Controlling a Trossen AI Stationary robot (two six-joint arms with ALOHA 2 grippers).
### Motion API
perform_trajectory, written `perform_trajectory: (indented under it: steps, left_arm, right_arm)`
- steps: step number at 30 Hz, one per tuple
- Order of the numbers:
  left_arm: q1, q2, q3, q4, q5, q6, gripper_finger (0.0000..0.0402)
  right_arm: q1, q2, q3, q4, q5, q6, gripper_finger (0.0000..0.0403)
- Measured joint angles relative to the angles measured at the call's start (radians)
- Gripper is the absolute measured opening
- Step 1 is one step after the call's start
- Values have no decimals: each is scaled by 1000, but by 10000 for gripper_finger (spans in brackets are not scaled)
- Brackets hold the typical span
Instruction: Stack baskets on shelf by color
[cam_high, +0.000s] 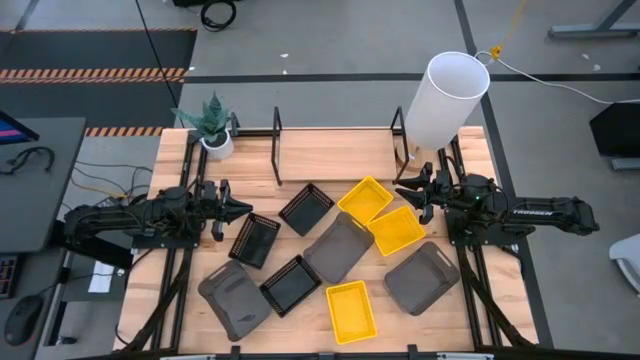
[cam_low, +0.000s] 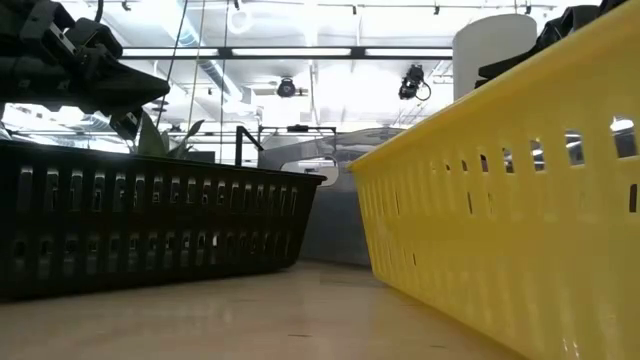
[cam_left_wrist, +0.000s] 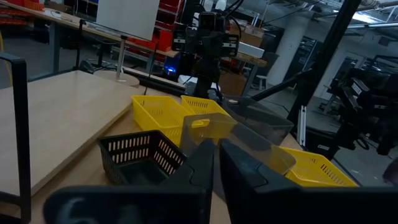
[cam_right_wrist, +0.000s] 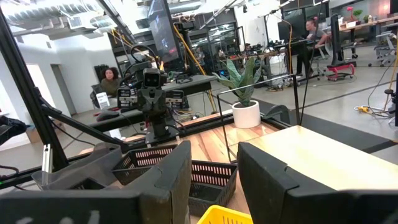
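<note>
Presently all nine baskets lie scattered on the counter (cam_high: 170, 165), none on the shelf (cam_high: 335, 150) at its far edge. Left tool (cam_high: 240, 209) hovers just beside a black slatted basket (cam_high: 256, 240), fingers nearly together, holding nothing. Right tool (cam_high: 407, 196) hovers above the gap between two yellow baskets (cam_high: 365, 199), fingers apart and empty. Judged step: the opening approach, no stack begun. Next move calls for the left tool to spread, descend over the black basket's rim, and clamp before any lift toward the shelf.
</note>
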Motion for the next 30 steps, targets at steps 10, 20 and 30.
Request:
perform_trajectory:
  steps: [10, 20, 30]
  left_arm:
    - [0, 0, 0, 0, 0, 0, 28]
    - [0, 0, 0, 0, 0, 0, 38]
    - [0, 0, 0, 0, 0, 0, 32]
  right_arm:
    - [0, 0, 0, 0, 0, 0, 135]
    - [0, 0, 0, 32, 0, 7, 135]
    - [0, 0, 0, 61, 0, 28, 135]
